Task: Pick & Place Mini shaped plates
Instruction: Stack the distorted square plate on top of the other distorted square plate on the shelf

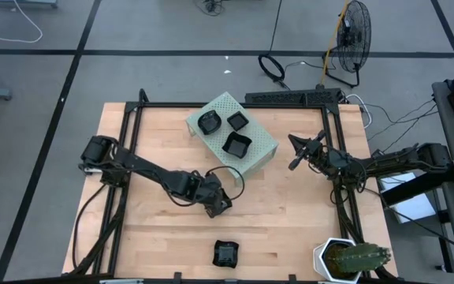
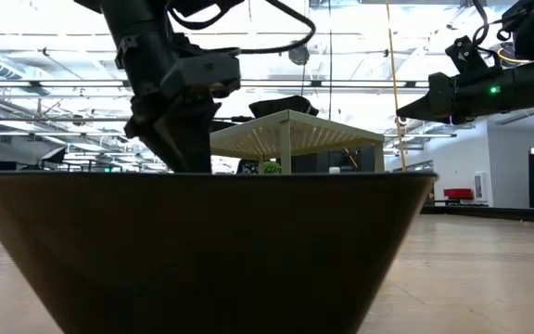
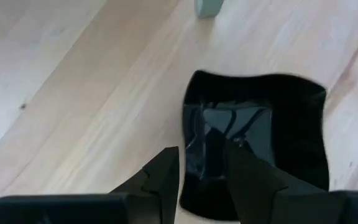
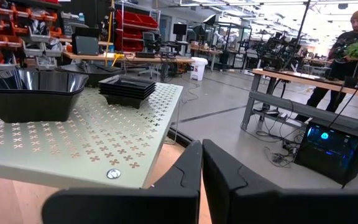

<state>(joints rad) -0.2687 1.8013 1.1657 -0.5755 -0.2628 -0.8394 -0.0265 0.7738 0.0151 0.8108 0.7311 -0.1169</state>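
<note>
A wavy-edged square black mini plate (image 3: 260, 124) lies under my left gripper (image 3: 201, 148), which is at mid-table (image 1: 217, 203) with its fingers pointing down. More black plates (image 1: 236, 144) sit in three spots on top of the pale green perforated box (image 1: 260, 155), one spot holding a stack of square ones. Another black plate (image 1: 225, 254) rests flat on the table by the near edge and fills the low view's foreground (image 2: 202, 250). My right gripper (image 1: 296, 158) hangs shut in the air to the right of the box, touching nothing; its wrist view looks across the box top (image 4: 92, 143). My left gripper straddles one side rim (image 3: 186, 134) of the wavy-edged plate, one finger (image 3: 160, 177) outside the plate and the other finger (image 3: 247, 174) inside its hollow. It comes from above, pointing down. Whether the plate is lifted off the wood does not show.
A potted plant in a white pot (image 1: 349, 259) stands at the table's near right corner. A black frame (image 1: 132, 134) runs along the table's left, far and right sides. Bare wood lies left of the box and between the box and the near plate.
</note>
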